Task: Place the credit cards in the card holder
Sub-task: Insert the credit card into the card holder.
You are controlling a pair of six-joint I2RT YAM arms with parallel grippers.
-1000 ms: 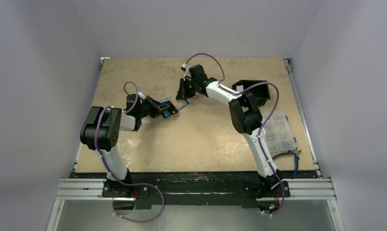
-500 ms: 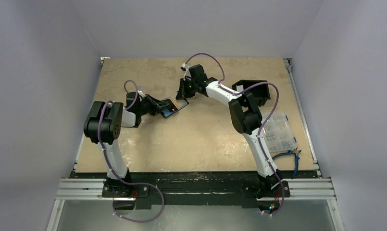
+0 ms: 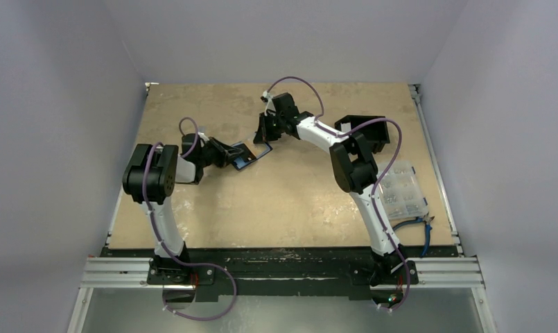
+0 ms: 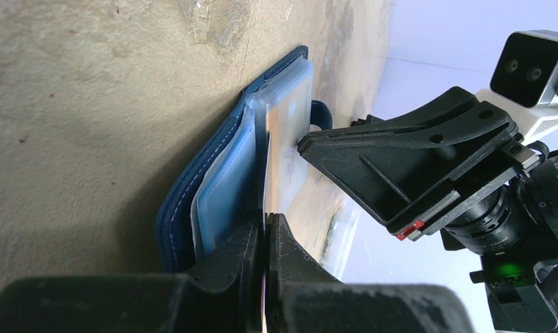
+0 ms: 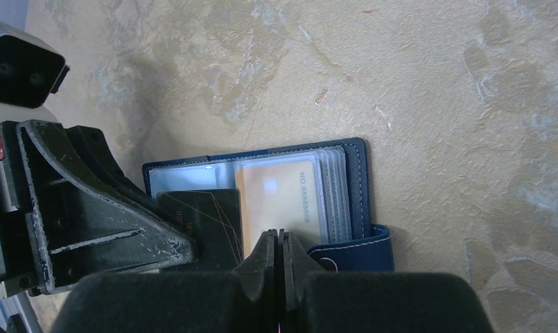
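The navy card holder (image 5: 360,182) lies open on the table, its clear sleeves fanned out, also visible in the top view (image 3: 246,160). An orange card (image 5: 279,198) sits in a sleeve. My left gripper (image 4: 265,223) is shut on the edge of a black credit card (image 5: 199,218). That card's far end lies against the left-hand sleeves (image 4: 224,187); I cannot tell whether it is inside a pocket. My right gripper (image 5: 277,236) is shut with nothing between its fingers, its tip resting on the orange card's sleeve beside the snap strap (image 5: 355,251).
A black open-sided box (image 3: 369,130) stands at the back right behind the right arm. A clear compartment box (image 3: 402,191) and blue-handled pliers (image 3: 420,225) lie by the right edge. The two grippers nearly touch over the holder.
The left arm's elbow has swung slightly up and right, nudging the black card toward the holder. The right arm has stayed still.
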